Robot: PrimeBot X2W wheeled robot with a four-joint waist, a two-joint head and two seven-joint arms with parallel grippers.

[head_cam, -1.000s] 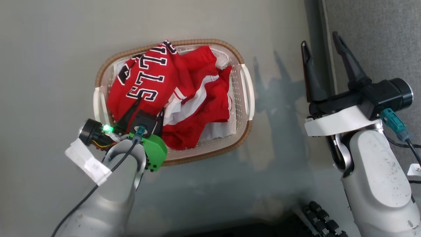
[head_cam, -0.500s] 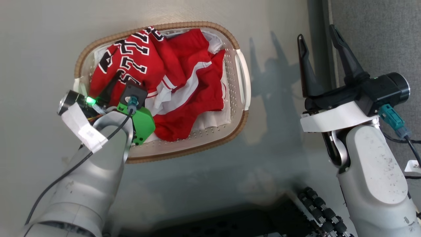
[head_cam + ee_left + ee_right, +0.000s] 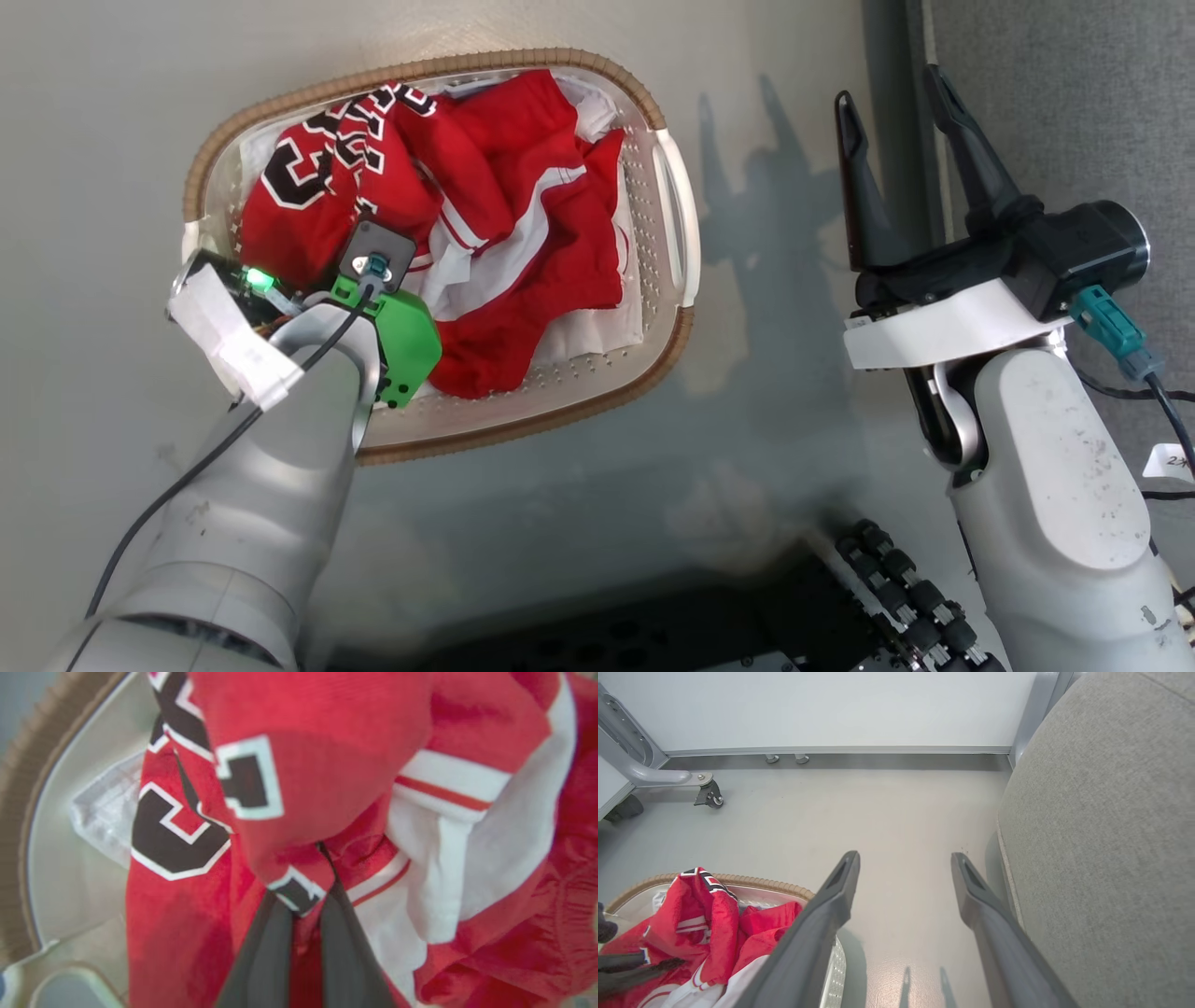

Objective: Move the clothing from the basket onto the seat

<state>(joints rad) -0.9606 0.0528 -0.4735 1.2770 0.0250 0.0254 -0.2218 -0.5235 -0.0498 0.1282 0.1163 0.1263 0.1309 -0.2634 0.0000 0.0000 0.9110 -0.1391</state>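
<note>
Floor (image 3: 766, 429): smooth, pale grey, slightly glossy, running back to a white wall (image 3: 831, 709) with a grey skirting strip (image 3: 878, 750). Standing directly on it are an oval cream basket (image 3: 677, 336) with a brown woven rim and, to its right, the big grey fabric seat (image 3: 1101, 835), with a bare strip of floor between them. Near the far wall are a black caster (image 3: 710, 797) under a grey frame (image 3: 649, 772) and two small metal feet (image 3: 787, 759).

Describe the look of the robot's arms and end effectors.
Both arms are pale grey. The left arm carries a green bracket, white tape, a green light, a black cable. The right end effector has long dark tapered fingers, a white bracket, a teal plug.
</note>
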